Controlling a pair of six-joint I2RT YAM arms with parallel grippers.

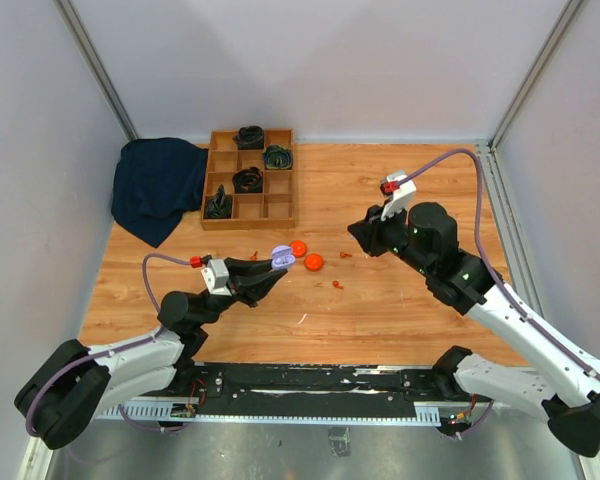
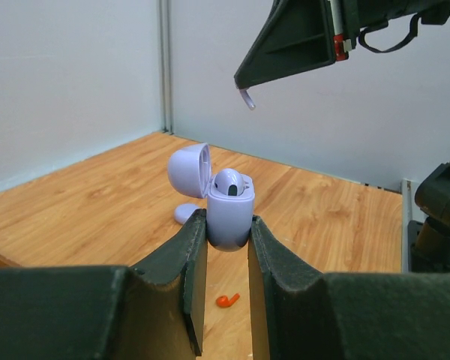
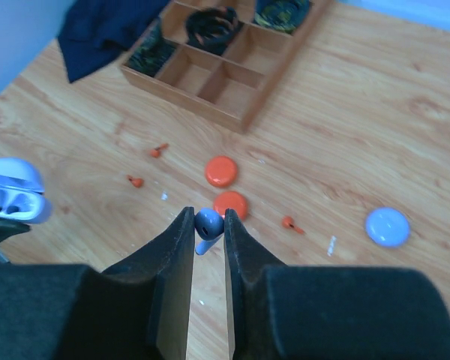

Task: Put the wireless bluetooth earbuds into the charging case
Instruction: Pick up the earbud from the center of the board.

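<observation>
Right tool pinches a pale lilac plastic earbud, raised above the wooden desk. To its left, the left tool clamps the open lilac charging case, one seated bud inside. Next, likely: carry across, lower stem into the free socket.

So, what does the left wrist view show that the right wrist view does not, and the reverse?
Only the left wrist view: a close look at the left gripper shut on the lilac case, with one earbud seated inside. Only the right wrist view: the wooden tray, the dark cloth and two orange discs. Both: the lilac case with its lid open, and the lilac earbud held in the right gripper.
</observation>
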